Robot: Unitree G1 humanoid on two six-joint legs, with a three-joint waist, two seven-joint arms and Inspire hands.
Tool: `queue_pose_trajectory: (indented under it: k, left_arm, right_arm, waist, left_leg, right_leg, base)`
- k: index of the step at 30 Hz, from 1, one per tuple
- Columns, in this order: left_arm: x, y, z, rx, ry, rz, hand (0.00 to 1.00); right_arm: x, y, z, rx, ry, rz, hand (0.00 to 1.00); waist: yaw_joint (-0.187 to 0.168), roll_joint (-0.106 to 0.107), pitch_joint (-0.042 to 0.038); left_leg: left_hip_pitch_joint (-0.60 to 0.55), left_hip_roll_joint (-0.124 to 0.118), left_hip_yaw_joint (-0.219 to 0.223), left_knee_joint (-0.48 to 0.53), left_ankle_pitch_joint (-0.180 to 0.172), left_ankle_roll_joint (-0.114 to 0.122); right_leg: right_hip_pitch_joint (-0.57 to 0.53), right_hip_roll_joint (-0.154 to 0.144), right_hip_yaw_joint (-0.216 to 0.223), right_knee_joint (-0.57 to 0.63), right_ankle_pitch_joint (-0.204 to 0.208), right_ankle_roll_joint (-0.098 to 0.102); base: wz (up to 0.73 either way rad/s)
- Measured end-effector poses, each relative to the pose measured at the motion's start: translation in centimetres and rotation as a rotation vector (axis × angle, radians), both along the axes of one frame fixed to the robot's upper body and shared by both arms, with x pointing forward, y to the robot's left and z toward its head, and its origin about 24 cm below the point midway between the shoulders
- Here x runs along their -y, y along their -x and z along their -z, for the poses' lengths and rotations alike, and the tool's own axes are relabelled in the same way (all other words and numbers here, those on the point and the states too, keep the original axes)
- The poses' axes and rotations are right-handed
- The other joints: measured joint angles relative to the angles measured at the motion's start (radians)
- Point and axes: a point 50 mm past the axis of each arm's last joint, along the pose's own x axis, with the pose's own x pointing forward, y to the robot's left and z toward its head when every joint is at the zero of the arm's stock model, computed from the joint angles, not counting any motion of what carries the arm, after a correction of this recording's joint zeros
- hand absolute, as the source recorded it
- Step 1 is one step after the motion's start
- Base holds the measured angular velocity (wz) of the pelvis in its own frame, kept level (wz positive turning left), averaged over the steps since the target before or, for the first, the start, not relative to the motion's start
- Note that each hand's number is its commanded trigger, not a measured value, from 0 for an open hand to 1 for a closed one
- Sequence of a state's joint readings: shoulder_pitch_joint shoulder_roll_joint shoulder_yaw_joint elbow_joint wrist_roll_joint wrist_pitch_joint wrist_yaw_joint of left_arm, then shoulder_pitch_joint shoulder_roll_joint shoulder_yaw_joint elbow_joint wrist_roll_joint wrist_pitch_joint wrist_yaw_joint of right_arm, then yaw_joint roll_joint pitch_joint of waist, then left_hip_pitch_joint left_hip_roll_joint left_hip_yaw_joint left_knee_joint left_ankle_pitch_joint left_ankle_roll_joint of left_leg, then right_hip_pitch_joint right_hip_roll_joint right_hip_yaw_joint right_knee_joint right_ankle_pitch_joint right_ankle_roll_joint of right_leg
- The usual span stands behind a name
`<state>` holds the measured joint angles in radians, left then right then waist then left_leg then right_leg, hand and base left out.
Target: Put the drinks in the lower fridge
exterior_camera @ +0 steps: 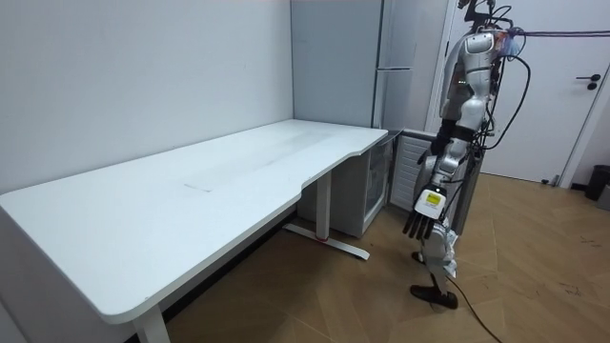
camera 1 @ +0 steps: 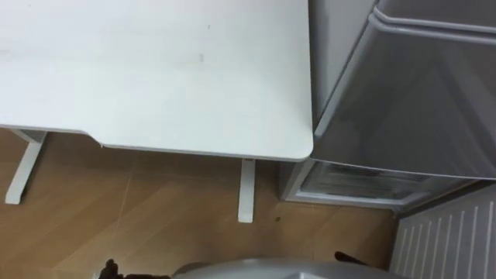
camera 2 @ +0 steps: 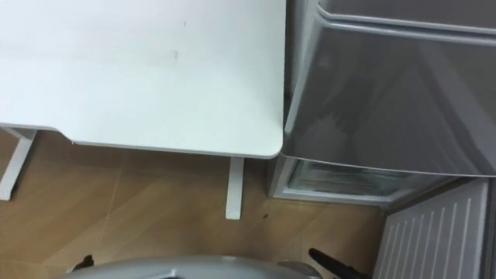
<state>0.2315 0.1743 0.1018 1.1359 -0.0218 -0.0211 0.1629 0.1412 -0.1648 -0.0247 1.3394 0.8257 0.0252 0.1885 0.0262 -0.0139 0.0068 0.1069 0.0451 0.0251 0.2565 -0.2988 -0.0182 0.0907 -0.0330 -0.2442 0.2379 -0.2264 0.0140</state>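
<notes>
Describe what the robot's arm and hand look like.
In the room view, the left arm is silver-grey with black sections at the joints. The left hand has slim dark fingers, with a small white-and-yellow tag at its back.

This looks to me like a plain home or office room: long white surface [exterior_camera: 191, 205], tall grey fridge [camera 1: 418, 101], wood-plank floor [exterior_camera: 534, 286], white door [exterior_camera: 558, 124].

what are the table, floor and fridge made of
Table: smooth matte white top, likely laminate. Floor: brown planks with grain, wood or wood-look. Fridge: grey doors with soft reflections, probably painted or brushed metal.
</notes>
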Motion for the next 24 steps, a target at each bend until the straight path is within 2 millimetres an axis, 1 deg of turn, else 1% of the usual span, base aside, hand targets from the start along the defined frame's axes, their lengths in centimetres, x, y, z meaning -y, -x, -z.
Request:
queue_pose_trajectory:
  k: [2,4,6,8,10,13,15,17,18,20,22,23,24]
  left_arm:
    - [-0.1,0.2,0.0,-0.013,-0.008,0.014,0.00]
    - [-0.1,0.5,0.0,-0.034,-0.011,0.029,0.00]
    - [-0.1,0.4,0.0,-0.039,-0.011,0.032,0.00]
    - [-0.1,0.1,0.0,-0.028,-0.012,0.034,0.00]
    - [-0.1,-0.4,-0.1,-0.016,-0.015,0.045,0.00]
    - [0.0,-1.2,-0.1,-0.005,-0.022,0.081,0.00]
    - [0.0,-1.4,-0.1,-0.003,-0.022,0.091,0.00]
    - [0.0,-2.0,-0.1,0.009,-0.025,0.105,0.00]
    - [0.0,-2.2,-0.1,0.014,-0.028,0.115,0.00]
    - [0.0,-2.9,-0.2,0.034,-0.031,0.123,0.00]
    - [0.1,-3.2,-0.2,0.038,-0.031,0.135,0.00]
    - [0.0,-3.2,-0.2,0.035,-0.032,0.142,0.00]
    - [0.0,-3.3,-0.3,0.032,-0.032,0.157,0.00]
  right_arm:
    - [0.1,-0.2,0.0,-0.003,0.004,-0.034,0.00]
    - [0.0,-0.2,0.0,-0.005,0.004,-0.057,0.00]
    - [-0.1,-0.2,0.0,-0.010,0.005,-0.077,0.00]
    - [-0.1,-0.2,0.0,-0.015,0.006,-0.097,0.00]
    - [-0.1,-0.2,0.0,-0.021,0.009,-0.121,0.00]
    - [-0.1,-0.3,0.0,-0.035,0.022,-0.174,0.00]
    - [-0.1,-0.7,0.0,-0.035,0.039,-0.212,0.00]
    - [0.1,-1.4,0.0,-0.034,0.065,-0.263,0.00]
    - [0.2,-1.9,-0.1,-0.028,0.084,-0.295,0.00]
    - [0.5,-3.1,-0.3,-0.003,0.118,-0.333,0.00]
    - [1.0,-5.2,-0.8,0.058,0.181,-0.381,0.00]
    - [1.2,-5.7,-1.0,0.073,0.199,-0.387,0.00]
    - [1.7,-6.9,-1.5,0.107,0.244,-0.390,0.00]
  waist:
    - [0.001,-0.001,0.0008]
    - [0.004,0.002,0.0020]
    - [0.001,0.003,0.0021]
    - [-0.002,0.001,0.0032]
    - [-0.018,-0.001,0.0039]
    - [-0.022,-0.005,0.0032]
    - [-0.023,-0.008,0.0037]
    - [-0.022,-0.012,0.0039]
    - [-0.022,-0.013,0.0019]
    - [-0.022,-0.017,0.0006]
    - [-0.023,-0.019,-0.0010]
    - [-0.023,-0.022,-0.0015]
    - [-0.024,-0.023,-0.0022]
  left_leg:
    - [0.014,0.000,0.005,-0.019,0.001,0.002]
    - [0.024,0.000,0.007,-0.029,0.009,0.003]
    - [0.027,-0.001,0.007,-0.034,0.012,0.004]
    - [0.027,-0.001,0.008,-0.034,0.013,0.004]
    - [0.027,-0.002,0.006,-0.034,0.014,0.005]
    - [0.026,-0.002,0.015,-0.035,0.014,0.005]
    - [0.028,-0.002,0.022,-0.035,0.014,0.005]
    - [0.028,-0.002,0.028,-0.036,0.014,0.005]
    - [0.029,-0.002,0.030,-0.037,0.014,0.005]
    - [0.029,-0.002,0.033,-0.036,0.014,0.005]
    - [0.028,-0.001,0.041,-0.036,0.014,0.005]
    - [0.028,-0.001,0.043,-0.036,0.014,0.005]
    - [0.028,-0.001,0.048,-0.036,0.014,0.005]
  right_leg:
    - [0.003,0.003,0.016,-0.004,0.000,0.001]
    - [0.016,0.007,0.021,-0.021,0.011,0.001]
    - [0.015,0.007,0.022,-0.022,0.011,0.001]
    - [0.018,0.007,0.021,-0.026,0.013,0.001]
    - [0.022,0.007,0.018,-0.033,0.014,0.002]
    - [0.016,0.007,0.023,-0.034,0.014,0.002]
    - [0.015,0.007,0.026,-0.034,0.014,0.003]
    - [0.012,0.007,0.034,-0.034,0.015,0.004]
    - [0.012,0.008,0.039,-0.035,0.016,0.004]
    - [0.011,0.008,0.044,-0.034,0.017,0.004]
    - [0.006,0.010,0.052,-0.035,0.021,0.004]
    - [0.006,0.010,0.053,-0.034,0.022,0.004]
    - [0.002,0.010,0.057,-0.032,0.023,0.004]
  base:
    - [-0.09]
    - [-0.07]
    - [0.00]
    - [0.02]
    - [0.02]
    - [-0.09]
    - [-0.11]
    - [-0.09]
    - [-0.06]
    - [-0.07]
    - [-0.09]
    - [-0.10]
    - [-0.13]
